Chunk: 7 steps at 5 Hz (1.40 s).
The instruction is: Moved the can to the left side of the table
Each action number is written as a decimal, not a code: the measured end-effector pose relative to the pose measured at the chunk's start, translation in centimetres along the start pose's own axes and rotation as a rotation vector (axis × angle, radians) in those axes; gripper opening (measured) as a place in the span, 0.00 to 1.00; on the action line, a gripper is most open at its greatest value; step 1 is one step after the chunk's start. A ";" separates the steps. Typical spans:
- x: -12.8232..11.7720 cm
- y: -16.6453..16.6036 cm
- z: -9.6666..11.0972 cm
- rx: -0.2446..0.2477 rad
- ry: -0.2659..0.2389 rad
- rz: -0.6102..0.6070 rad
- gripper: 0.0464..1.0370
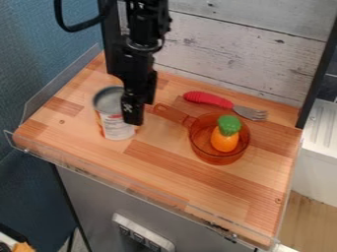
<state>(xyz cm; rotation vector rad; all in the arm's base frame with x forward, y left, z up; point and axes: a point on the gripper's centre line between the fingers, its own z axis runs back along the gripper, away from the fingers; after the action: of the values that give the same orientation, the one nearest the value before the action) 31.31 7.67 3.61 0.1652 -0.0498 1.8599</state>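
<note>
Since the can [111, 117] presumably needed gripping, the gripper [133, 117] hung by its right edge, left of frame centre; spread or closed, I couldn't tell.

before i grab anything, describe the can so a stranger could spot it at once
On the wooden tabletop, look to the picture's left, where the black gripper hangs. The can is the upright cylinder with a grey metal top and pale label, unlike the see-through orange pan and red-handled fork.

One can [115, 126]; one fork [209, 99]; one pan [203, 133] — and one green-topped orange toy [225, 135].
</note>
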 end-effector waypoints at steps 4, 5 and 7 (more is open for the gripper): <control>4.1 -3.7 0.0 -0.032 -0.061 0.135 0.96; 4.1 -3.6 0.0 -0.019 -0.069 0.118 0.96; 1.5 -3.6 3.1 -0.108 -0.044 0.006 0.96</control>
<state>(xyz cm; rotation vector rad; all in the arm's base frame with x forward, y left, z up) 34.59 9.80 6.71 0.1311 -0.1812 1.8547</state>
